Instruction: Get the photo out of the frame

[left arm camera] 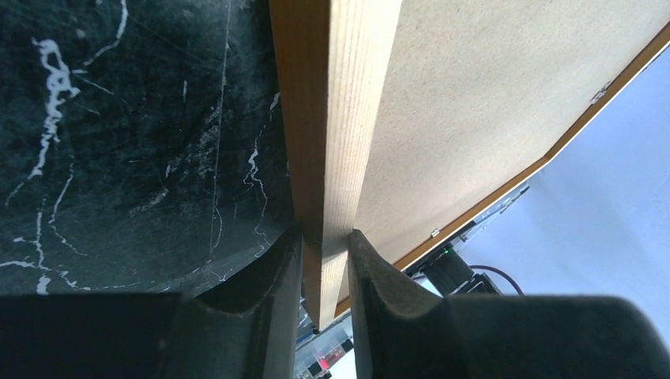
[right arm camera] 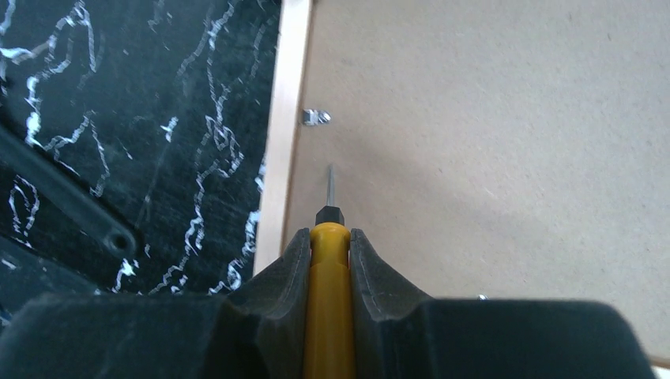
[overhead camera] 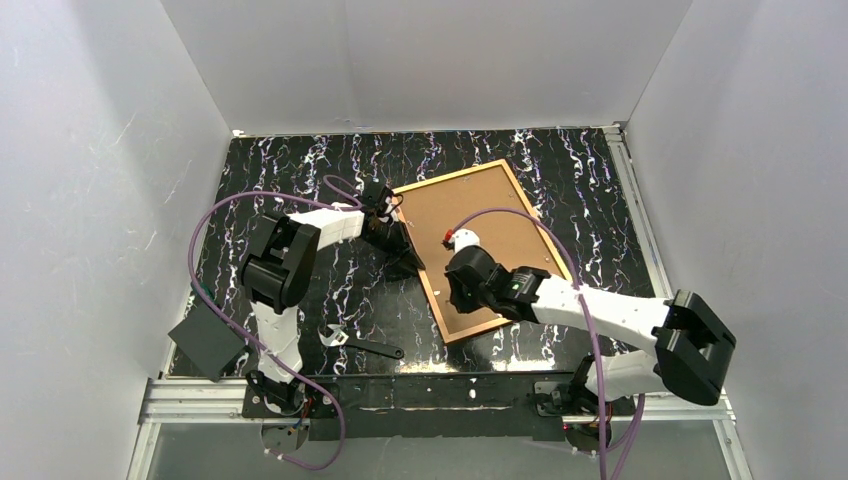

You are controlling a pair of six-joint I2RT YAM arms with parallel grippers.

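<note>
A: What colour is the frame [left arm camera: 332, 118]?
B: Orange-brown wood with a fine, straight grain. The photo [overhead camera: 490, 235] shows only its plain tan back, faintly speckled.
A: And the table [overhead camera: 280, 170]?
B: Black, veined white like marble.
A: The screwdriver [right arm camera: 328, 316]?
B: Yellow handle, black collar. The wrench [overhead camera: 365, 345] looks dark with a silvery head, though it's small. The cables [overhead camera: 191, 248] are purple.

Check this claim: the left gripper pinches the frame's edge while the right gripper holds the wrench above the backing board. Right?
No. The right gripper holds a yellow-handled screwdriver, as the right wrist view shows; the wrench lies on the table.
</note>
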